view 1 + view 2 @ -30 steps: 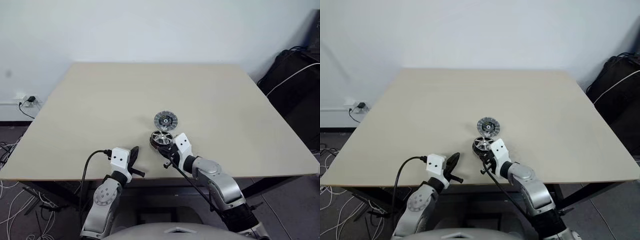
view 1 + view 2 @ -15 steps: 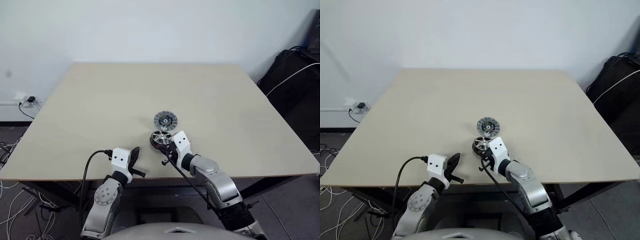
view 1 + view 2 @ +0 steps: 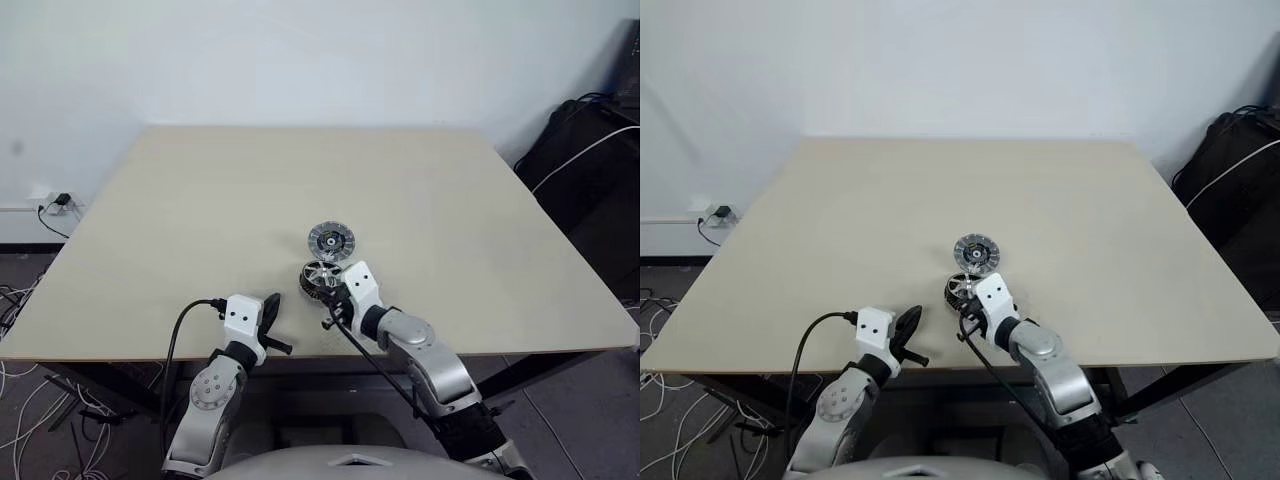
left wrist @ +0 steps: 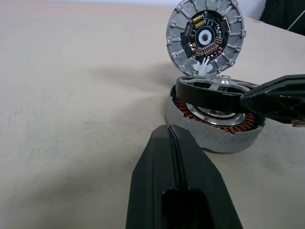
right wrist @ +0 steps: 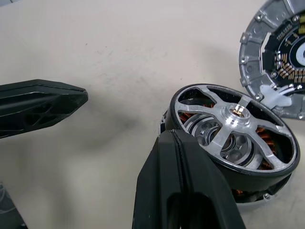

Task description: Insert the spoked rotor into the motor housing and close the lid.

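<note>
The spoked rotor (image 5: 233,130) sits tilted on top of the motor housing (image 4: 212,141), whose copper windings show under its dark rim. Just behind them the lid (image 4: 205,34) stands tipped up, its circuit face towards me. My right gripper (image 5: 167,136) is shut, empty, with its tip against the near rim of the rotor (image 3: 322,276). To the left of the parts my left gripper (image 4: 170,131) is shut on nothing and points at the housing from a short way off; it also shows near the table's front edge (image 3: 270,306).
The beige table (image 3: 200,200) spreads bare around the parts, and its front edge lies just under both grippers. A black bag with a white cable (image 3: 590,160) sits off the table's right side. A wall socket with cords (image 3: 55,202) is low on the left.
My right wrist has rolled a little and its gripper has edged closer against the rotor's rim. The left arm and the parts have stayed put.
</note>
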Controlling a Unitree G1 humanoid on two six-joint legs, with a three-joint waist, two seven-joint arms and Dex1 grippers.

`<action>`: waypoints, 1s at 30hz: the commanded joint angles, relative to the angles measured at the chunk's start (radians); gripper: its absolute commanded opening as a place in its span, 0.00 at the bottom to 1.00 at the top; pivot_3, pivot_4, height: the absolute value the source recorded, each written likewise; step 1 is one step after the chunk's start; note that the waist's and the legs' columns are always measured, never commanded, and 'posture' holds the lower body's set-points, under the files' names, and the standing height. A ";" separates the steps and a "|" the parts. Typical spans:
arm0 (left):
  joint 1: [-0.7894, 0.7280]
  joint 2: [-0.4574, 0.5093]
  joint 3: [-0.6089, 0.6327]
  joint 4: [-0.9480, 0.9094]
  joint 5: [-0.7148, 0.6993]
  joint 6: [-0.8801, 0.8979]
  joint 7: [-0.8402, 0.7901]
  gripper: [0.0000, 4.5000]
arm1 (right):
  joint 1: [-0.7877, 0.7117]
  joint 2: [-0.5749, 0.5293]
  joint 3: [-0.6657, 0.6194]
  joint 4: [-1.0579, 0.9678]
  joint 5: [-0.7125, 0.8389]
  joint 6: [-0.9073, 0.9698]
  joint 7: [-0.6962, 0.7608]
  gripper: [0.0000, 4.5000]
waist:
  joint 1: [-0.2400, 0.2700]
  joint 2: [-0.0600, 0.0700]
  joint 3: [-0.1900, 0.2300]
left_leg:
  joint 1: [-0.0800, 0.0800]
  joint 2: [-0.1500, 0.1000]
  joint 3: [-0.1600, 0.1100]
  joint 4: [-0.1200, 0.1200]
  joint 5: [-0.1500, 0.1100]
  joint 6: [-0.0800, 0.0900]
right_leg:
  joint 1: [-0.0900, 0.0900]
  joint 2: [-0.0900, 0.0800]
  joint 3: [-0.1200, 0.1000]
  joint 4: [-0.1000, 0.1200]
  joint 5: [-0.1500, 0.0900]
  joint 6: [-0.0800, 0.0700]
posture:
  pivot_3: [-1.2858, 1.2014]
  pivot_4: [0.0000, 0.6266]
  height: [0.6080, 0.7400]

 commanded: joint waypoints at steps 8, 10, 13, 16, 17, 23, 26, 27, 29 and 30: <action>-0.018 -0.010 -0.006 -0.011 0.001 -0.001 0.000 0.00 | -0.024 -0.019 0.001 -0.011 -0.021 -0.027 0.027 0.00 | 0.000 0.000 0.000 | 0.000 0.000 0.000 0.000 0.000 0.000 | 0.000 0.000 0.000 0.000 0.000 0.000 | 0.52 0.00 1.00; -0.019 -0.010 -0.006 -0.010 0.001 0.000 0.000 0.00 | -0.027 -0.026 0.008 -0.008 -0.031 -0.021 0.033 0.00 | 0.000 0.000 0.000 | 0.000 0.000 0.000 0.000 0.000 0.000 | 0.000 0.000 0.000 0.000 0.000 0.000 | 0.52 0.00 1.00; -0.023 -0.010 -0.006 -0.009 0.001 0.002 0.000 0.00 | -0.033 -0.041 0.028 -0.003 -0.051 -0.005 0.041 0.00 | 0.000 0.000 0.000 | 0.000 0.000 0.000 0.000 0.000 0.000 | 0.000 0.000 0.000 0.000 0.000 0.000 | 0.52 0.00 1.00; -0.022 -0.011 -0.006 -0.009 0.002 0.003 0.002 0.00 | -0.036 -0.060 0.054 0.009 -0.080 -0.017 0.048 0.00 | 0.000 0.000 0.000 | 0.001 -0.001 0.000 0.000 0.000 0.000 | 0.000 0.000 0.000 0.000 0.000 0.000 | 0.52 0.00 1.00; -0.023 -0.012 -0.006 -0.008 0.002 0.004 0.002 0.00 | -0.038 -0.065 0.061 0.013 -0.087 -0.032 0.055 0.00 | 0.000 0.000 0.000 | 0.001 -0.001 0.000 0.000 0.000 0.000 | 0.000 0.000 0.000 0.000 0.000 0.000 | 0.52 0.00 1.00; -0.018 -0.012 -0.007 -0.011 0.002 0.004 0.003 0.00 | -0.024 -0.049 0.024 -0.027 -0.004 -0.102 0.124 0.00 | 0.000 0.000 0.000 | 0.001 -0.001 0.000 0.000 0.000 0.000 | 0.000 0.000 0.000 0.000 0.000 0.000 | 0.52 0.00 1.00; -0.016 -0.012 -0.009 -0.011 0.001 0.005 0.001 0.00 | -0.025 -0.027 -0.012 -0.050 0.055 -0.114 0.147 0.00 | 0.000 0.000 0.000 | 0.001 -0.001 0.000 0.000 0.000 0.000 | 0.001 0.001 0.000 0.000 0.000 0.000 | 0.52 0.00 1.00; -0.016 -0.012 -0.010 -0.011 0.000 0.005 0.000 0.00 | -0.026 -0.021 -0.021 -0.057 0.071 -0.115 0.154 0.00 | 0.000 0.000 0.000 | 0.001 -0.001 0.000 0.000 0.000 0.000 | 0.001 0.001 0.000 0.000 0.000 0.000 | 0.52 0.00 1.00; -0.017 -0.011 -0.011 -0.011 -0.001 0.006 -0.001 0.00 | -0.032 -0.008 -0.035 -0.061 0.082 -0.107 0.142 0.00 | 0.000 0.000 0.000 | 0.001 0.000 0.000 0.000 0.000 0.000 | 0.001 0.000 0.000 0.000 0.000 0.000 | 0.52 0.00 1.00; -0.017 -0.011 -0.012 -0.011 -0.001 0.006 -0.002 0.00 | -0.036 -0.003 -0.039 -0.056 0.073 -0.105 0.125 0.00 | 0.000 0.000 -0.001 | 0.001 0.000 0.000 0.000 0.000 0.000 | 0.001 0.000 0.000 0.000 0.000 0.000 | 0.52 0.00 1.00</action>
